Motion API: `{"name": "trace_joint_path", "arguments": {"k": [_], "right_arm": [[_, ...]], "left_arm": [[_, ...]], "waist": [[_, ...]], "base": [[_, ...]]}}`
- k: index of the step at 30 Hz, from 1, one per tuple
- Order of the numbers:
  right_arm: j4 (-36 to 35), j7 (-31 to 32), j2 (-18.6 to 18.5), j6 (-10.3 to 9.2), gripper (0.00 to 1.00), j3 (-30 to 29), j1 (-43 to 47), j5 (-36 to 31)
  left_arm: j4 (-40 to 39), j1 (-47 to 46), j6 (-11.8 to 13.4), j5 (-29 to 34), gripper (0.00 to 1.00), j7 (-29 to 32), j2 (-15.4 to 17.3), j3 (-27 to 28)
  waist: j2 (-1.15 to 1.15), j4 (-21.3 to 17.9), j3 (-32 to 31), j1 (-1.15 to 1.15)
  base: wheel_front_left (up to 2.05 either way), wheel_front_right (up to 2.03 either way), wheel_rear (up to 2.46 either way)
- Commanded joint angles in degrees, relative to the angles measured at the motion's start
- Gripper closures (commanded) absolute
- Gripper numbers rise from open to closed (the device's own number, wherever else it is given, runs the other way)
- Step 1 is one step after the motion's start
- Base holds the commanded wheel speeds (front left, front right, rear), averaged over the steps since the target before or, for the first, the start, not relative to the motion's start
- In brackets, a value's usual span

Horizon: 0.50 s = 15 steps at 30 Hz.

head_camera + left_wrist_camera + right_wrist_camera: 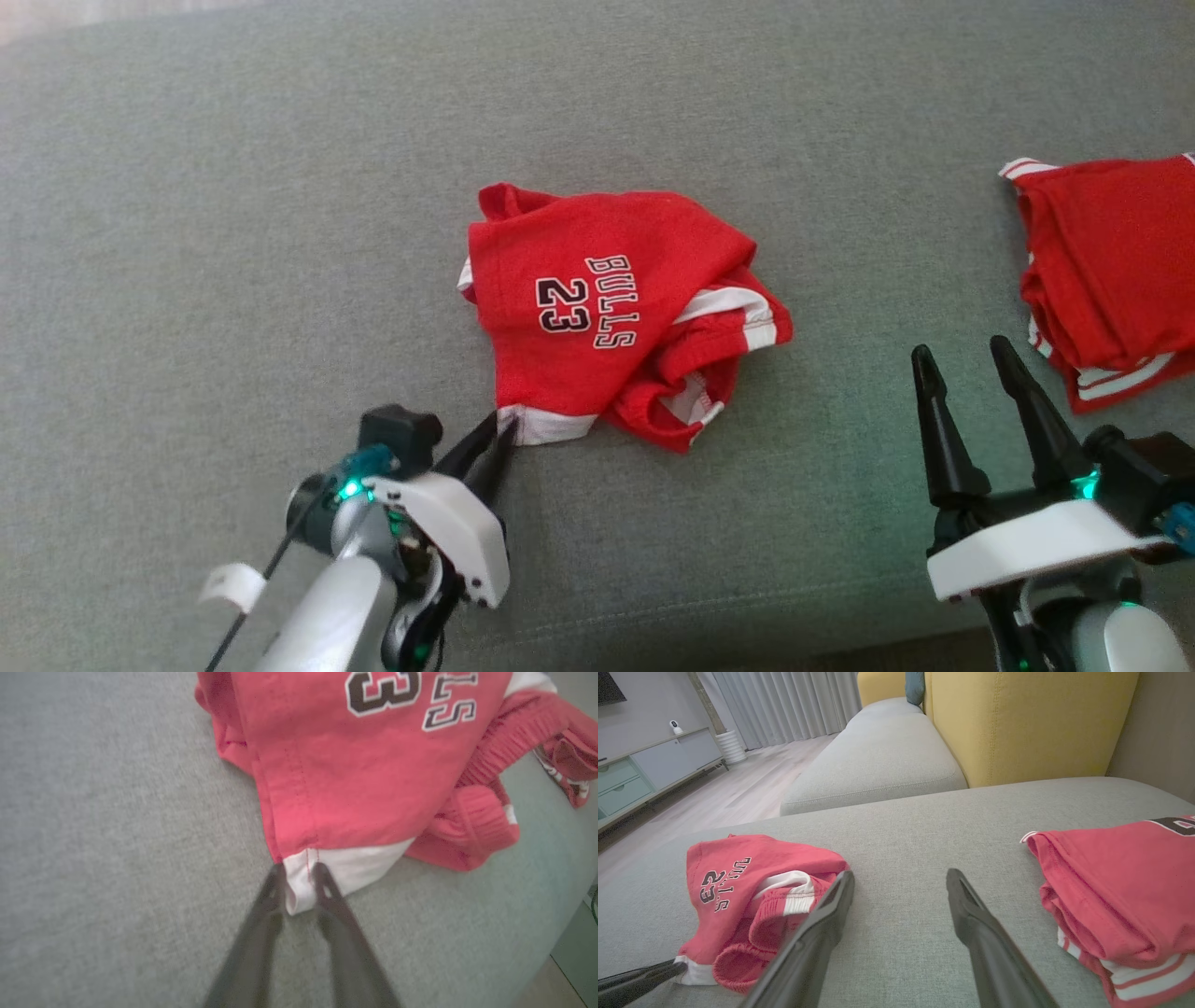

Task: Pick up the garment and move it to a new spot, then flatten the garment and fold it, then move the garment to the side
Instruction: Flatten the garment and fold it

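A crumpled red garment (616, 322) lies mid-sofa (233, 233), its white hem corner pinched between the fingers of the left gripper (497, 431) at its near left edge. The right gripper (966, 359), fingers spread and empty, hovers near right, beside a folded red garment (1111, 271).

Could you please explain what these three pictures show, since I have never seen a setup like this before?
This is a wheeled robot with two arms, each ending in a gripper with two long dark fingers. One picture looks down from its head; the other two come from cameras on its wrists, looking along the fingers. The surface is a grey sofa cushion. On it lies a crumpled red garment printed BULLS 23, and to the right a second red garment. The left gripper has its fingers on either side of the crumpled garment's white hem, closing on it. The right gripper is open and holds nothing.
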Motion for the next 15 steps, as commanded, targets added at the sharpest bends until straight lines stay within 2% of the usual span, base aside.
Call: {"name": "trace_joint_path", "arguments": {"k": [1, 6, 15], "right_arm": [[-1.87, -0.24, -0.26, 0.37, 0.00, 1.16, -2.16, 0.38], [-1.70, -0.04, -0.22, 0.37, 0.00, 0.37, -1.77, 0.81], [-0.94, 1.04, -0.19, 0.37, 0.00, -0.38, -1.28, 1.76]], "left_arm": [[-1.49, -2.49, -0.22, -0.54, 1.00, -1.16, 0.02, 2.07], [-4.98, -3.31, 0.48, -1.21, 1.00, -5.86, 1.25, 4.68], [-15.87, -0.77, 5.72, -3.16, 1.00, -9.53, 4.67, 12.71]], "waist": [[0.00, -0.26, 0.09, 0.00], [0.00, -0.15, -0.08, 0.00], [0.00, 1.84, -0.34, 0.00]], "base": [[0.00, 0.00, 0.00], [0.00, 0.00, 0.00], [0.00, 0.00, 0.00]]}}
